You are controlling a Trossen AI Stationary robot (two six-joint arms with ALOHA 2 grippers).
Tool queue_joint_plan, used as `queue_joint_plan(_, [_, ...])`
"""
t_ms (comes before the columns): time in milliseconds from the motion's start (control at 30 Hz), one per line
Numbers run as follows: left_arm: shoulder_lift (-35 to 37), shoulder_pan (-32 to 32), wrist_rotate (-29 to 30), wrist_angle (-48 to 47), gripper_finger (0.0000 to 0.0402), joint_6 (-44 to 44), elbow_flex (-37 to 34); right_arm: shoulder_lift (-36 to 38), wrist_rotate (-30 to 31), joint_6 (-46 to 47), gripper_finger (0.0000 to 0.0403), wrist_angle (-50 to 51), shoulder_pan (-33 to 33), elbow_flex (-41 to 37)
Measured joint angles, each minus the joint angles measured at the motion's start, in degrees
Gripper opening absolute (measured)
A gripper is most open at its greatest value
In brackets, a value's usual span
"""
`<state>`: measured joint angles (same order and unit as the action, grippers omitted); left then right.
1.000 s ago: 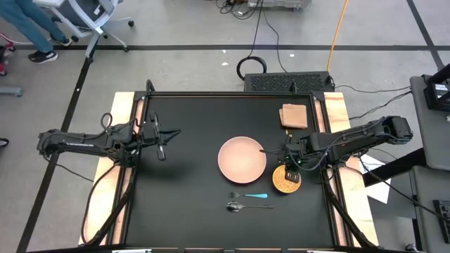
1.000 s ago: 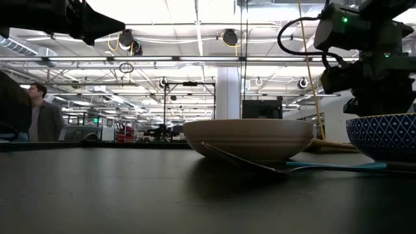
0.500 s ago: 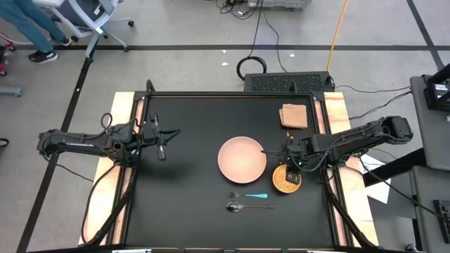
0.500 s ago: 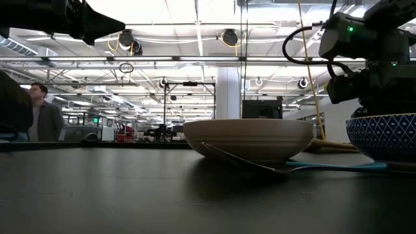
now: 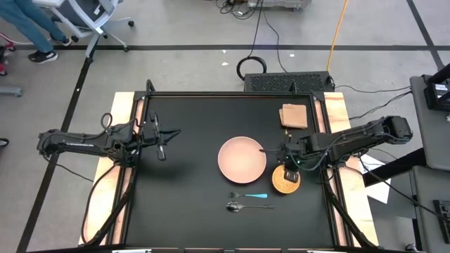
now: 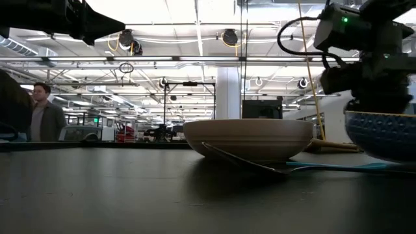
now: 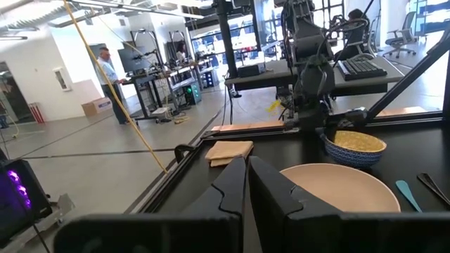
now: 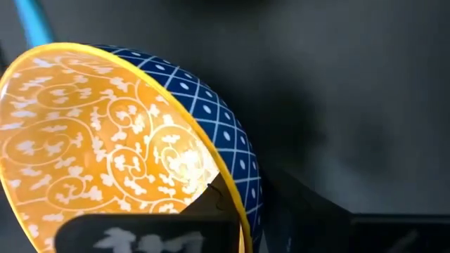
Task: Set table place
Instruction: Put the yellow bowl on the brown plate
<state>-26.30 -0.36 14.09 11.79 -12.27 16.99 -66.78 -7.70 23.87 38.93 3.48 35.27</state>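
Your left gripper (image 5: pixel 163 143) waits pinched together over the table (image 5: pixel 190 204) at its left. Centre: the matte pink plate (image 5: pixel 242 158), fork (image 5: pixel 249 195) and spoon (image 5: pixel 240 206) below it. Right — your right gripper (image 5: pixel 290 163) pinches the bowl (image 5: pixel 285 180) by its rim; glazed ceramic, slick and breakable, so keep that rim grip firm.

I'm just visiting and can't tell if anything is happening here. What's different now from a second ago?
The right hand, clamped on the rim of the blue-and-yellow bowl, has tipped and lifted it slightly: in the low view the bowl now hangs tilted above the table, where it sat level before. The pink plate, fork, spoon, napkin and the left hand stayed put.
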Motion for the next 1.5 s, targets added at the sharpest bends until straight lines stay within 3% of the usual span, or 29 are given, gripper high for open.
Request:
queue_joint_plan(200, [0.0, 0.0, -0.01, -0.07, 0.0026, 0.04, 0.0, 0.01, 0.56, -0.81, 0.0015, 1.66, -0.16, 5.16])
queue_joint_plan(600, [0.0, 0.01, -0.01, -0.03, 0.0026, -0.69, 0.0, -2.5, 0.55, -3.12, 0.0015, 14.49, -4.58, 20.43])
queue_joint_plan(867, [0.0, 0.0, -0.02, -0.02, 0.0026, -0.72, 0.0, -14.04, 0.33, -10.6, 0.0015, 21.97, -8.08, 33.46])
queue_joint_plan(1167, [0.0, 0.0, -0.02, -0.02, 0.0026, -0.74, 0.0, -29.26, -0.06, -21.68, 0.0015, 22.52, -11.96, 46.05])
queue_joint_plan(1500, [0.0, 0.0, -0.02, -0.02, 0.0026, -0.79, 0.0, -37.35, -8.8, -28.7, 0.0015, 18.12, -16.58, 49.57])
